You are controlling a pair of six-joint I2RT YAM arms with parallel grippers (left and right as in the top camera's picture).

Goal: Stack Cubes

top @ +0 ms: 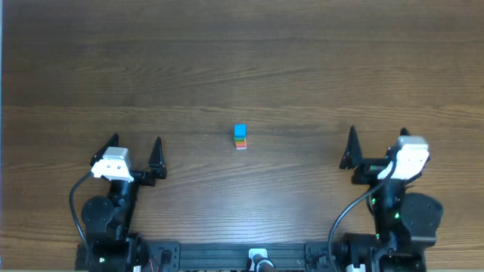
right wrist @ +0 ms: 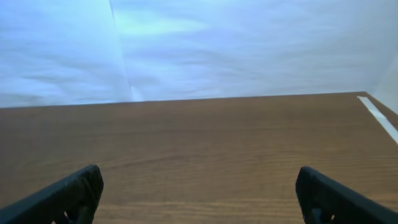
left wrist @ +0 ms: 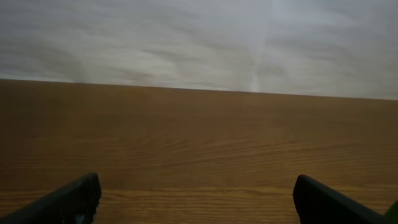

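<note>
The cubes (top: 240, 137) stand as one stack at the middle of the table (top: 242, 60): blue cube (top: 240, 131) on top, green cube (top: 240, 139) under it, and a bottom cube (top: 241, 145) that looks orange or red. Their edges roughly line up, so the stacking seems done. The left gripper (top: 135, 145) sits near-left and the right gripper (top: 377, 142) near-right. Both are well apart from the cubes, with fingers spread wide and holding nothing. That stand-off likely keeps the arms from knocking the tower.
</note>
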